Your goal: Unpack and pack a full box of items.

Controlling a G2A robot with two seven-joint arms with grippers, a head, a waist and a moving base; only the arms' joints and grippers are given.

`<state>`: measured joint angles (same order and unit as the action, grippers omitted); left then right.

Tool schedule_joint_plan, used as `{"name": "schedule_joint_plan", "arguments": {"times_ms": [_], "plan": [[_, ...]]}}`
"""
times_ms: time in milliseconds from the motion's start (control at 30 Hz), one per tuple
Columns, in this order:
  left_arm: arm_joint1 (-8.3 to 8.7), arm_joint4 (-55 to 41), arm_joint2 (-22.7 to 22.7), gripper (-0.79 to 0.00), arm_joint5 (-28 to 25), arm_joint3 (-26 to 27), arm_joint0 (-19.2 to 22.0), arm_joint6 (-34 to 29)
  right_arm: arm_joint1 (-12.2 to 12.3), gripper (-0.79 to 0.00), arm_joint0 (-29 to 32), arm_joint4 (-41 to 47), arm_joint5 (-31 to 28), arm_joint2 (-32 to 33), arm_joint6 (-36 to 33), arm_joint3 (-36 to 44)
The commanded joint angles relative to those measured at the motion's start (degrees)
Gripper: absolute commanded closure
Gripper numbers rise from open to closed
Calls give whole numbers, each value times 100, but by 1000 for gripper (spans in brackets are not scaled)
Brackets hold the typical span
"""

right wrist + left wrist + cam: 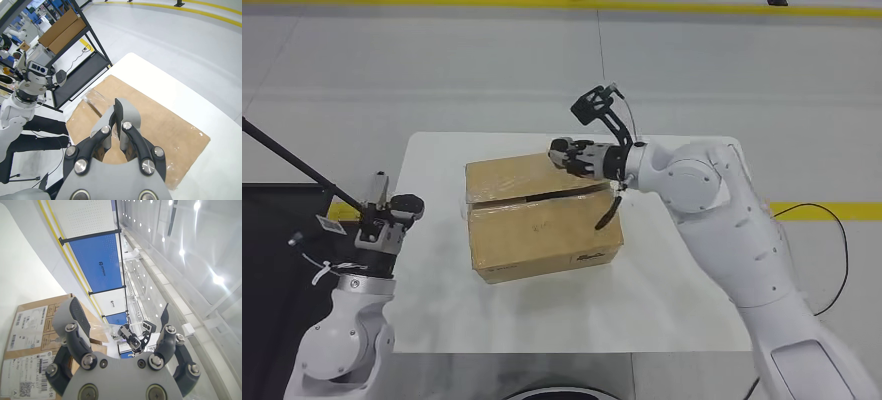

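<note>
— Where do we find the box?
— On the table, near its middle, a little toward the far edge.
— And the arms?
— We see the right jaws above the box's far flap, toward its right end. The left jaws stand at the table's left edge, well apart from the box.
— Beyond that edge?
— A rack on the floor, with a carton on its upper shelf.
</note>
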<state>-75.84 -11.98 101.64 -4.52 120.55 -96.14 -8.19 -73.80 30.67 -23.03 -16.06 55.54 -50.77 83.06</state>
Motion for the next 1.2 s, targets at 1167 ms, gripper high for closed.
{"name": "schedule_joint_plan", "arguments": {"times_ms": [1167], "plan": [[276,-1492,476,-785,374,-1057,1086,-2738,291,0,1063,134,732,697,-285,904]]}}
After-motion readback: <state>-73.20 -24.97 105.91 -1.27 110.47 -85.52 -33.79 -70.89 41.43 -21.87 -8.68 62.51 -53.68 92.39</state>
